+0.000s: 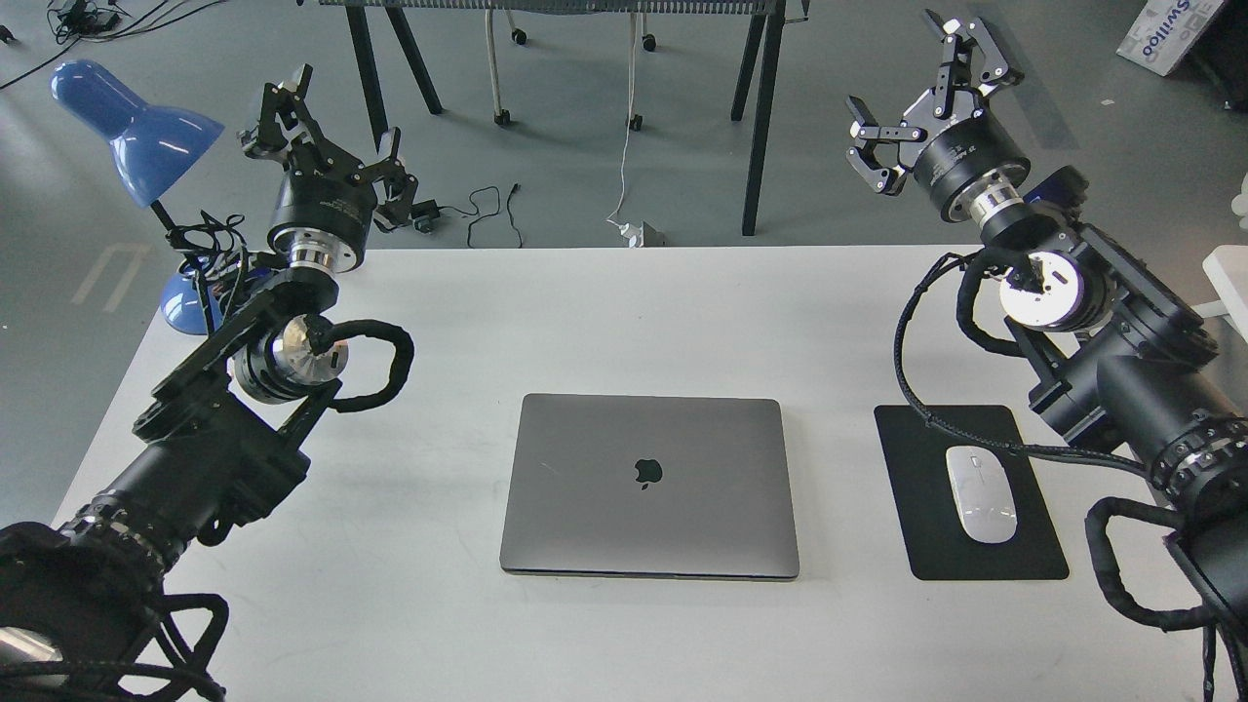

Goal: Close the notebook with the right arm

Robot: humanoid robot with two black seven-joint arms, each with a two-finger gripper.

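So the notebook [649, 485] sits lid-down in the middle of the bench [585, 312], toward the front edge. Right of it there's a mouse pad [1033, 546] with a mouse [981, 493] on top. The lamp [146, 156] is at the far left corner, just beside the left tool [322, 146]. The right tool [921, 102] hangs past the far right corner.

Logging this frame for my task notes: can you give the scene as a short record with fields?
laptop: lid shut, flat at centre of white table
right gripper: open, raised beyond the table's far right, holding nothing
left gripper: raised at far left, fingers open
mouse: white, on black pad, right of laptop
lamp: blue, far left corner
task state: laptop already closed
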